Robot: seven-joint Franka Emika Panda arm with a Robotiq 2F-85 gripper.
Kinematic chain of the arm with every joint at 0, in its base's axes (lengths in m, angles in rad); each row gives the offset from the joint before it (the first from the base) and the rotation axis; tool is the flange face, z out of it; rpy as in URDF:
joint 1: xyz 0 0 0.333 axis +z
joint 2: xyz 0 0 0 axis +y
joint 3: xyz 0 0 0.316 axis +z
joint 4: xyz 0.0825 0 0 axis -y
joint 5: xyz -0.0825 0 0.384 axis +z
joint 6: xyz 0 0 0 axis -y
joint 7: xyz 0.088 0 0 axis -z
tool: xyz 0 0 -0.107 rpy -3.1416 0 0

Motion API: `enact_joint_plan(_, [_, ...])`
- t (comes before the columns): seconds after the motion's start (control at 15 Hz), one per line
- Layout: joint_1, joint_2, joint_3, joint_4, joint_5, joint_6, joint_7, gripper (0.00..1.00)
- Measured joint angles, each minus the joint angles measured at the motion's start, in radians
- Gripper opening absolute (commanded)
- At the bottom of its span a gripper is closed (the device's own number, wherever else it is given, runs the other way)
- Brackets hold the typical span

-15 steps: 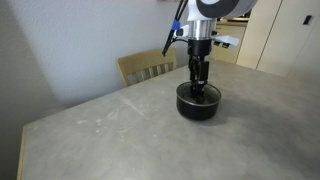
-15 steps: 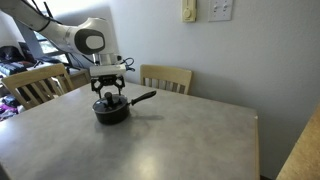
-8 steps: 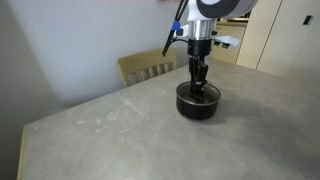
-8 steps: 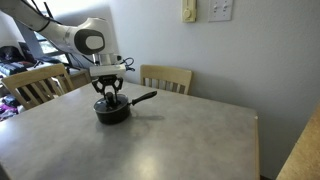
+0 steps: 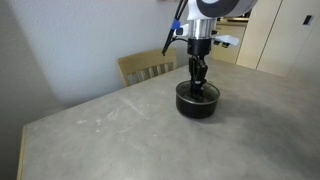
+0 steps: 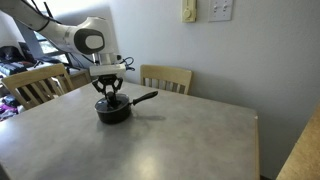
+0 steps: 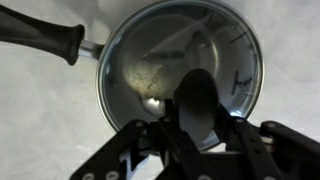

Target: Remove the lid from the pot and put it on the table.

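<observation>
The black pot (image 5: 198, 104) (image 6: 112, 113) stands on the grey table (image 5: 110, 140) (image 6: 190, 140), its long handle (image 6: 143, 98) (image 7: 40, 35) sticking out sideways. The clear glass lid (image 7: 145, 60) with its metal rim lies flat on the pot. My gripper (image 5: 199, 84) (image 6: 109, 97) (image 7: 197, 120) reaches straight down over the pot's middle. In the wrist view its two fingers press on either side of the lid's dark knob (image 7: 196, 98), so it is shut on the knob. In both exterior views the lid sits level on the pot's rim.
A pale wooden chair (image 5: 148, 67) (image 6: 167, 77) stands at the table's far edge behind the pot. Another chair (image 6: 35, 85) stands beside the robot arm. The table edge (image 5: 25, 125) shows at the near left in an exterior view.
The jaws have closed from wide open onto the lid's knob. The arm, pot and lid have stayed in place.
</observation>
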Motion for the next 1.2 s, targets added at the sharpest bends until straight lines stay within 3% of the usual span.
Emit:
enact_joint_plan(0.73, [0.000,-0.027,0.002,0.000,0.000,-0.015,-0.023,0.14])
enact_joint_plan(1.2, [0.001,-0.106,0.003,-0.001,0.000,-0.106,-0.025,0.14])
